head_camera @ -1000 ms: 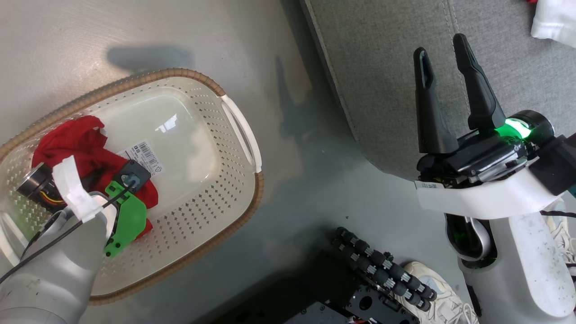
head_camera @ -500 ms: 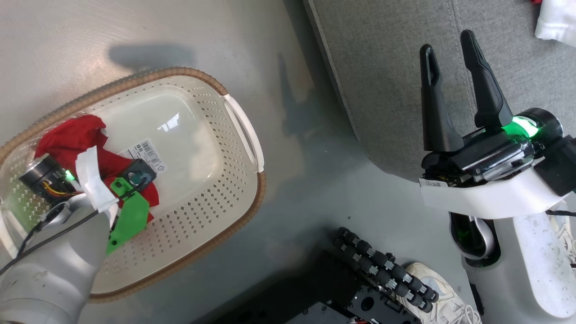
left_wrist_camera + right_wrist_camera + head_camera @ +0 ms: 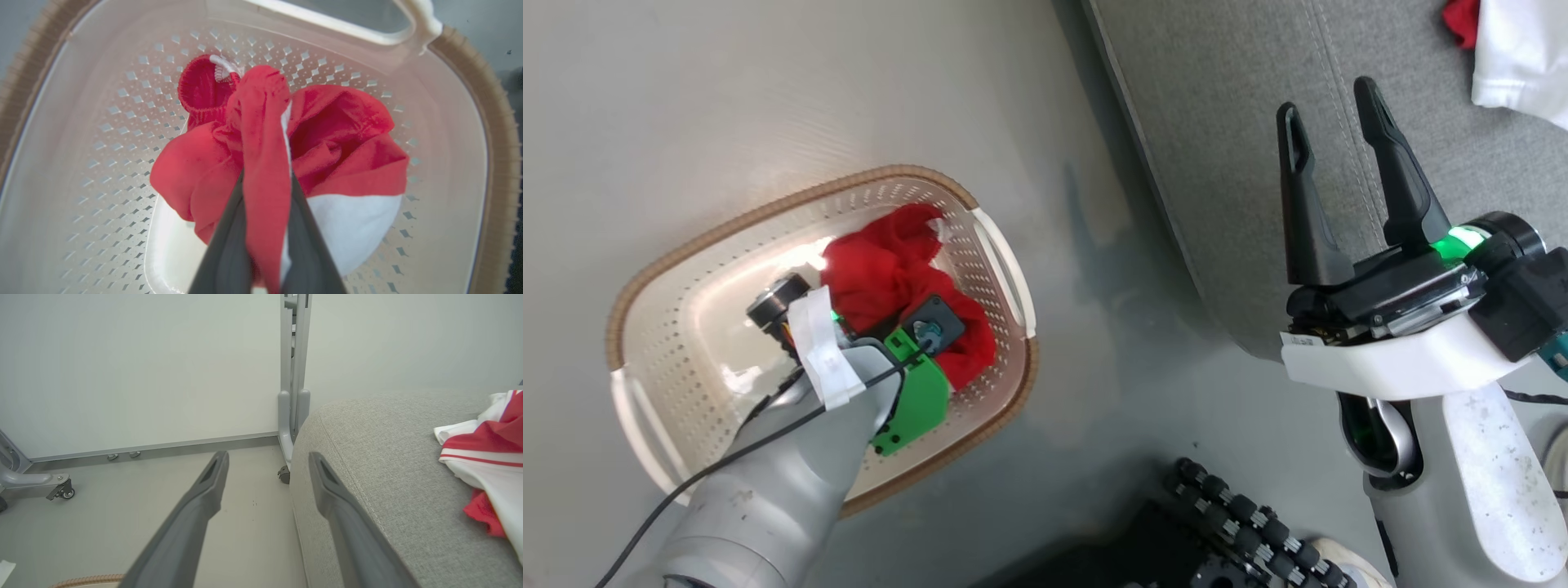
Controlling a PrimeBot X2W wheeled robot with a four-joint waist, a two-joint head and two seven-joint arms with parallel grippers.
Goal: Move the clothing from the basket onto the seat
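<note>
- The left gripper [image 3: 266, 179] reaches down into the basket [image 3: 768, 209]. Its two fingers are clenched on a fold of the garment [image 3: 339, 122], and the red fabric runs up between them.
- The garment [image 3: 890, 261] is red with a white panel. It lies bunched inside the basket against the perforated wall, at the end by the white handle [image 3: 1005, 261] that faces the seat [image 3: 1217, 122]. Whether it is lifted off the basket's bottom cannot be told.
- The right gripper [image 3: 1327, 98] is released, its fingers spread wide with nothing between them. It hangs in the air over the seat's near edge, touching neither seat nor cloth.
- The second garment [image 3: 486, 453] is white and red with striped trim. It lies crumpled on the seat, well apart from the right gripper [image 3: 267, 457].
- The basket stands on the grey floor [image 3: 768, 82], beside the seat but apart from it.
- A grey post [image 3: 294, 375] on a small castor stands just beyond the seat's rounded corner.
</note>
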